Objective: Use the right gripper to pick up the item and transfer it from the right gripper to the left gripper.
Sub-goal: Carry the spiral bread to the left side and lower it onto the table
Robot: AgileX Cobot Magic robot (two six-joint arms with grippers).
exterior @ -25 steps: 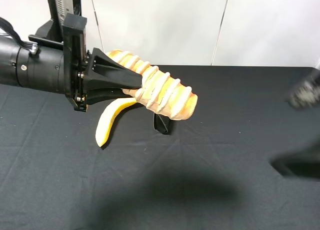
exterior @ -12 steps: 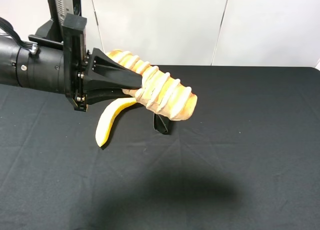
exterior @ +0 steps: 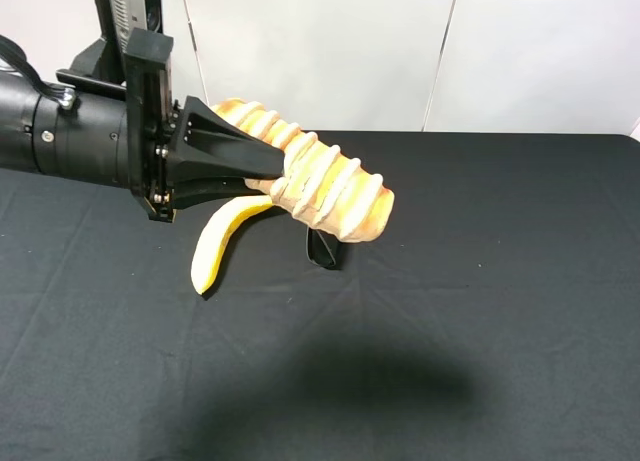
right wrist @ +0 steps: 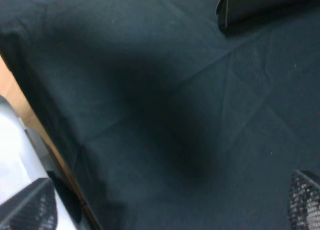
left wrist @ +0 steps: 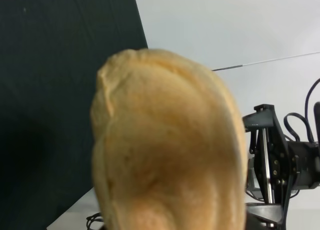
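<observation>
Black cloth (exterior: 480, 281): one banana (exterior: 213, 249), one black case (exterior: 322, 251), one loaf (exterior: 335, 189). My left claw (exterior: 268, 176) clamps the loaf, which juts past my fingers; right claw (right wrist: 165, 205) gapes.

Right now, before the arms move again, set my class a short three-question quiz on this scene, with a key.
1. True or false: the left gripper holds the loaf up off the black cloth.
2. Which fruit lies on the cloth? A. banana B. apple C. orange
3. Fill in: the right gripper is ___ and holds nothing.

Key: 1 true; 2 A; 3 open.
</observation>
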